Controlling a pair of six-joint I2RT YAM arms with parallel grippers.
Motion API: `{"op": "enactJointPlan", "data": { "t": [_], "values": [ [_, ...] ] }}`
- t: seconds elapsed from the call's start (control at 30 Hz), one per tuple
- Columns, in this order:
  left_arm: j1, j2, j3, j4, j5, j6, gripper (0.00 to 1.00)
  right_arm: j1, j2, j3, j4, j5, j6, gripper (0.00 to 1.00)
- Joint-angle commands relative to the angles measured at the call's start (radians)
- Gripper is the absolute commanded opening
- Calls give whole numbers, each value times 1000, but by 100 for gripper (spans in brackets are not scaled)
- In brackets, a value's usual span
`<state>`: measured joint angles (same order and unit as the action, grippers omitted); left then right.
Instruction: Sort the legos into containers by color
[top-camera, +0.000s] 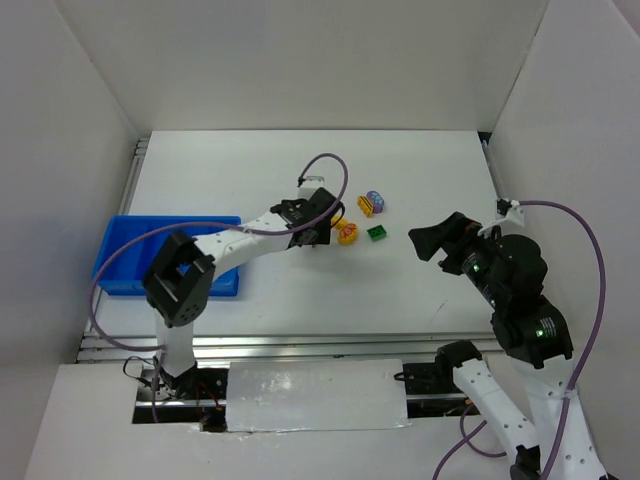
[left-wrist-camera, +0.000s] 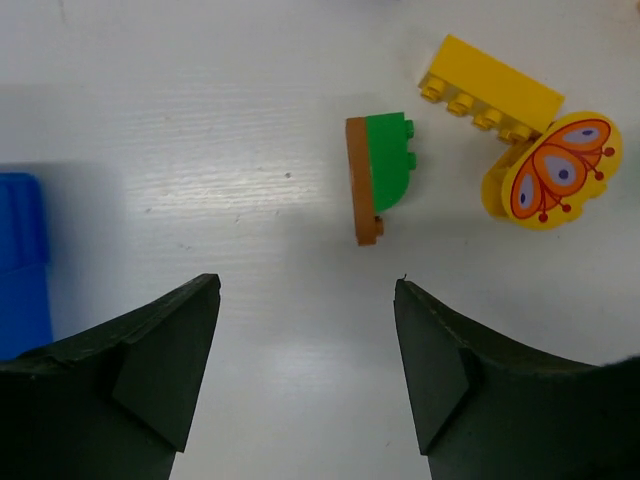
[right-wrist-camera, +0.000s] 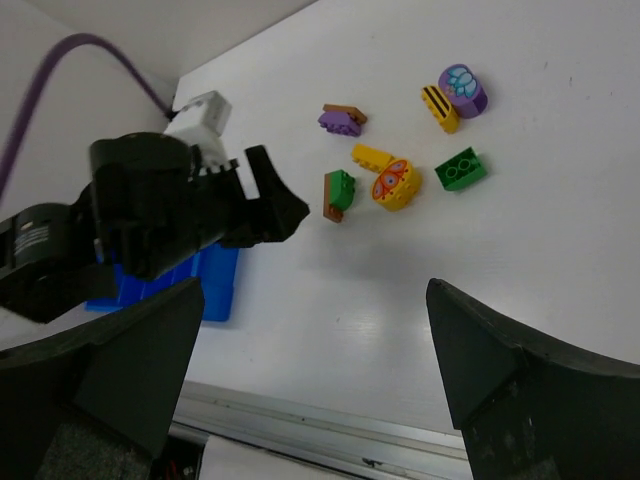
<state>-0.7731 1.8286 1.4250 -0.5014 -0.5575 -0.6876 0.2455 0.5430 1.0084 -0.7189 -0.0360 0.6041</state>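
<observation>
The left gripper (left-wrist-camera: 305, 300) hangs spread wide over the white table (top-camera: 400, 300), its two dark fingers (left-wrist-camera: 150, 370) holding nothing and touching nothing. The green-and-brown brick (left-wrist-camera: 385, 165) lies just ahead of the fingertips, roughly in line with the gap but not yet between them. That brick appears to rest on its side, brown plate toward the left finger and rounded green block toward the right, so the wide spread looks chosen to straddle it with room to spare; I judge the step in hand to be the approach to this piece. Just beyond it sit a yellow brick (left-wrist-camera: 490, 85) and a butterfly-printed yellow piece (left-wrist-camera: 555, 170), touching each other and near enough that a careless close could nudge them. The right wrist view shows the rest of the cluster: a purple-and-brown brick (right-wrist-camera: 340, 120), a bee-striped yellow piece (right-wrist-camera: 440, 108) against a purple round piece (right-wrist-camera: 463, 88), and a plain green brick (right-wrist-camera: 460, 170). All seven lie loose on the table, and I can see none in the blue tray (top-camera: 170, 220), partly hidden by the arm. The tray sits at the left edge, well apart from the cluster, which is likely why the left arm does the reaching. The right gripper (right-wrist-camera: 315, 300) is also agape and empty, held off to the right, clear of the pieces.
</observation>
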Motion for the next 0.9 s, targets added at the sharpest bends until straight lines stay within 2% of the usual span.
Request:
{"op": "enactJointPlan", "data": {
  "t": [0.0, 0.17, 0.3, 0.5, 0.67, 0.8, 0.87],
  "values": [
    [-5, 95, 84, 56, -32, 17, 80, 8, 15, -7, 26, -58, -32, 100],
    [-3, 191, 141, 70, 1, 39, 78, 6, 5, -19, 27, -35, -40, 100],
    [0, 233, 166, 66, 4, 36, 72, 6, 12, -14, 29, -41, -46, 100],
    [29, 248, 121, 104, 47, 31, 65, 8, 23, -13, 38, -54, -47, 100],
    [31, 264, 94, 122, 62, 22, 65, 6, 32, -17, 44, -59, -43, 100],
    [31, 281, 80, 141, 68, 26, 50, 8, 32, -24, 50, -70, -38, 100],
    [31, 293, 75, 159, 71, 34, 49, 6, 35, -24, 50, -84, -41, 100]
  ]
}}
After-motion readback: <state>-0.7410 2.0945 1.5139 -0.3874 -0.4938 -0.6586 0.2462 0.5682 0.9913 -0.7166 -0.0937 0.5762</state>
